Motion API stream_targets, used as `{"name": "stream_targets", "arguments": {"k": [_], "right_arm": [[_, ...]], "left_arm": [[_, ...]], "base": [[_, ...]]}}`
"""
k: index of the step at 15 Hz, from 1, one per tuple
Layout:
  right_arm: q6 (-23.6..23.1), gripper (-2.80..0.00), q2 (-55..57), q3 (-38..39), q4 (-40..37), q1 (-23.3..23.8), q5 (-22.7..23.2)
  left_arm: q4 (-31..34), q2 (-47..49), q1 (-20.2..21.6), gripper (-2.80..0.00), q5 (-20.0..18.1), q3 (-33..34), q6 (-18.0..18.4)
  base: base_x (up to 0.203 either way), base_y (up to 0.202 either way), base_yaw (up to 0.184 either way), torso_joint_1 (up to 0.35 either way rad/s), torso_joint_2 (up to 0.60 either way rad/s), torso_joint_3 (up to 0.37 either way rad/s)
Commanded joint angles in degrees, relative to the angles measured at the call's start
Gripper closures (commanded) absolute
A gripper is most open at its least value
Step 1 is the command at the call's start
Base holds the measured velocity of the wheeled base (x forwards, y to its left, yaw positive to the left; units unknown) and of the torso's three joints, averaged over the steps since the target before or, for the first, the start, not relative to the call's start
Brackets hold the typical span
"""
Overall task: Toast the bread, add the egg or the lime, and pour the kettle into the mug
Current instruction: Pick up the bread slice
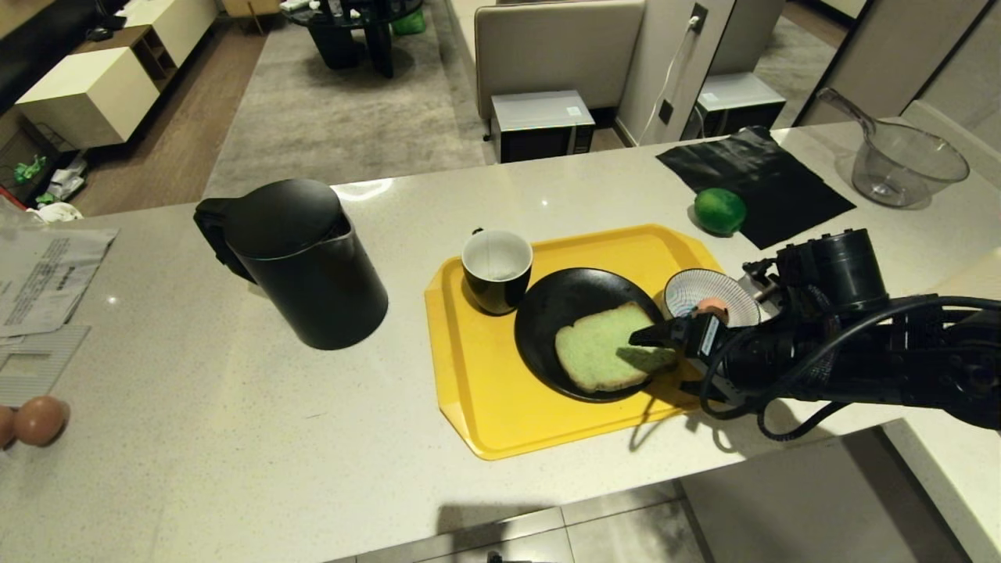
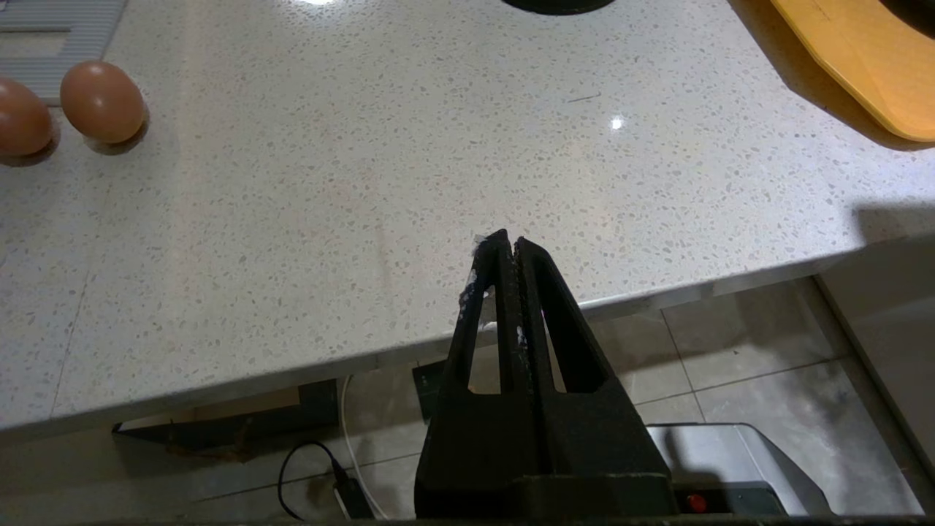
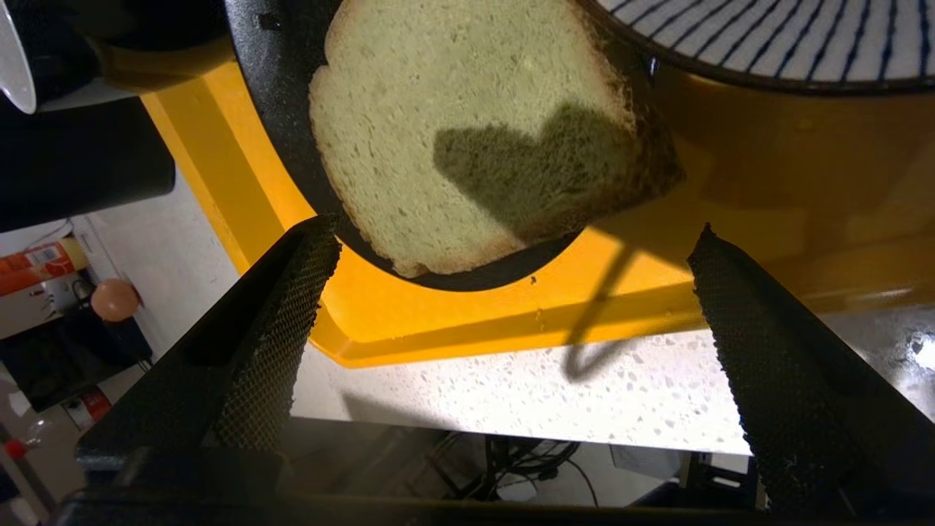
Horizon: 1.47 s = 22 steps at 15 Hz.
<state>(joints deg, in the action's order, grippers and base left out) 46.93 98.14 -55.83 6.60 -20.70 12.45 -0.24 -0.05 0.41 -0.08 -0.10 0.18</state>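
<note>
The bread (image 1: 608, 349) is laid on a black plate (image 1: 551, 313) on the yellow tray (image 1: 485, 391), in the centre of the head view. The right hand (image 1: 653, 338) is held just over its right corner, fingers wide apart and empty. The left hand (image 2: 508, 245) is seen pressed together at the table (image 2: 292, 219) edge. The mug (image 1: 497, 270) is placed left of the plate, the kettle (image 1: 301, 262) further left, the lime (image 1: 719, 209) at upper right.

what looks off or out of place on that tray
The bread lies off-centre on the black plate, one corner overhanging the rim toward the open right gripper. Nothing looks spilled or broken on the yellow tray.
</note>
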Motion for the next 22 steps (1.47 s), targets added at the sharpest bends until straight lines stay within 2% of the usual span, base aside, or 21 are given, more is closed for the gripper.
{"name": "stream_targets", "arguments": {"k": [1,9,22], "right_arm": [[0.26,-2.8,1.29,-0.51,0.25,0.03,0.12],[-1.41,-2.8,2.69,-2.0,0.26,2.09,0.15],[-1.49,-2.8,4.78,-4.72,0.26,2.15,0.21]], "left_arm": [[-0.02,-0.04,0.02,0.0,-0.01,0.01,-0.01],[-0.02,-0.04,0.02,0.0,-0.01,0.01,-0.01],[-0.02,-0.04,0.02,0.0,-0.01,0.01,-0.01]], "base": [[0.0,0.0,0.0,0.0,0.0,0.0],[0.0,0.0,0.0,0.0,0.0,0.0],[0.0,0.0,0.0,0.0,0.0,0.0]]}}
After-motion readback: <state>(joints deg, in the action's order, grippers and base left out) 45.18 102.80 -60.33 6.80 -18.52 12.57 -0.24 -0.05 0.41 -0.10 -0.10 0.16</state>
